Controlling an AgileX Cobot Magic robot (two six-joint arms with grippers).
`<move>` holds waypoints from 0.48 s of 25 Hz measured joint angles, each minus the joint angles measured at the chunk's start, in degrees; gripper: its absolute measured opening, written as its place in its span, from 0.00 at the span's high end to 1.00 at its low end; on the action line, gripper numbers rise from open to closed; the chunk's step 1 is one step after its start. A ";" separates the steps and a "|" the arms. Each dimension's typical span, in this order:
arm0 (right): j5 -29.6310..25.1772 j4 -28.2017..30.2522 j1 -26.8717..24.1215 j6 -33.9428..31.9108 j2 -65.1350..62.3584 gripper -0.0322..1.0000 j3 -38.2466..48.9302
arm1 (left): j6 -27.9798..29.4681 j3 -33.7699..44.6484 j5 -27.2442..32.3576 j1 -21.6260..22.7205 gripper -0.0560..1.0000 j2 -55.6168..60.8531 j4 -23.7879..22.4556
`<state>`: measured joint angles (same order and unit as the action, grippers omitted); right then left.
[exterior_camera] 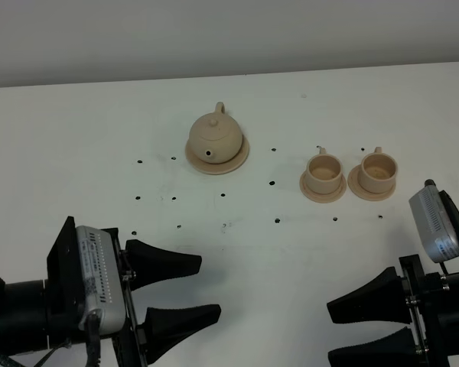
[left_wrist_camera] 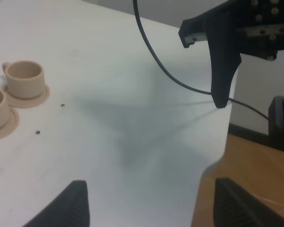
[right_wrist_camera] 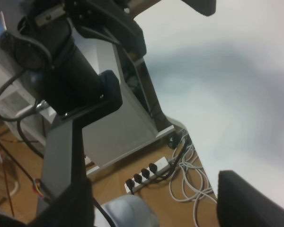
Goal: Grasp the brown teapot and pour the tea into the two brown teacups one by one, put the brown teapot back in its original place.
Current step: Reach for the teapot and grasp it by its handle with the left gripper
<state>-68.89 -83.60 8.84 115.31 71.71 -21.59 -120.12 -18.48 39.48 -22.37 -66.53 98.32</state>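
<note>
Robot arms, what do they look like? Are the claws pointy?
Both arms are black. The left claw and right claw each have two black wedge-shaped fingers that taper to blunt tips. A silver-grey camera box sits on each wrist. A thin black cable runs near the right claw.

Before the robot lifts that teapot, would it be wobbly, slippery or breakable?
The teapot looks like stiff ceramic, so it is probably rigid but breakable if dropped. Its round, smooth body may slip; the loop handle seems the safer hold. The lid appears to be a separate piece, so it might slide off when tilted.
</note>
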 joint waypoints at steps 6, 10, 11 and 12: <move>0.00 -1.52 0.00 -0.18 0.00 0.45 0.00 | 3.15 -3.41 0.07 0.00 0.41 0.00 -0.05; -0.04 -1.59 0.00 -2.08 0.00 0.45 -1.26 | 8.24 -5.61 0.15 0.00 0.41 0.00 -2.46; -0.04 -1.59 0.00 -2.38 0.00 0.45 -1.74 | 9.49 -6.07 0.14 0.00 0.41 0.00 -3.35; -0.04 -1.73 0.00 -2.59 0.00 0.45 -2.08 | 10.41 -6.46 0.14 0.00 0.41 0.00 -4.09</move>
<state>-68.94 -85.33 8.84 112.72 71.71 -23.67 -109.71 -24.94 39.61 -22.37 -66.53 94.24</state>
